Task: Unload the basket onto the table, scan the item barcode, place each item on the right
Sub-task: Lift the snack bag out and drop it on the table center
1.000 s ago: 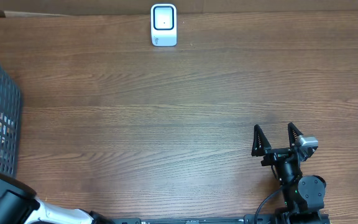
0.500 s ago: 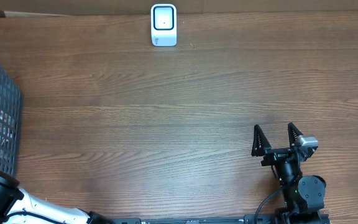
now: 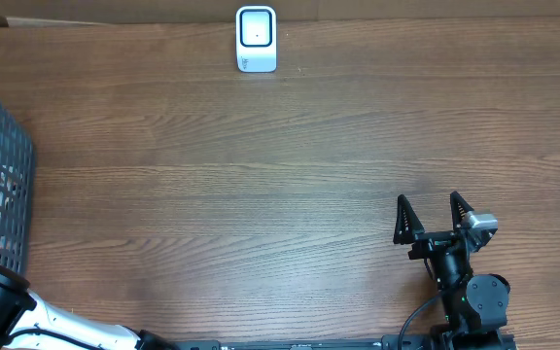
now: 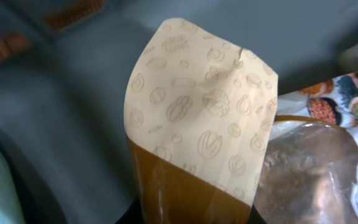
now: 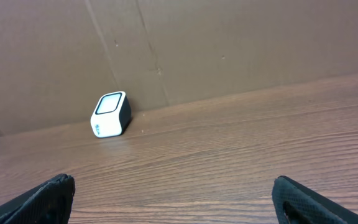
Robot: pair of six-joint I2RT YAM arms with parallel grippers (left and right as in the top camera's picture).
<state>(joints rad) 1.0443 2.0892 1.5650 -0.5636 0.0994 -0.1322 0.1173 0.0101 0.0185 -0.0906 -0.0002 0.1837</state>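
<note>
I am showing a matte black right arm (image 3: 452, 264), its jaws tapering into two pointed black wedges, with a small silver-grey block (image 3: 480, 223) sitting beside the wrist and a black cable (image 3: 418, 313) curving below. My left arm (image 3: 56, 329) is showing a black joint and a white link.

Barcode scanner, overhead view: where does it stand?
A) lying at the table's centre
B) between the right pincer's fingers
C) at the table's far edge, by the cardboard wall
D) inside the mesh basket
C: the white barcode scanner stands at the far edge of the table, well apart from the open right pincer and the mesh basket.
</note>
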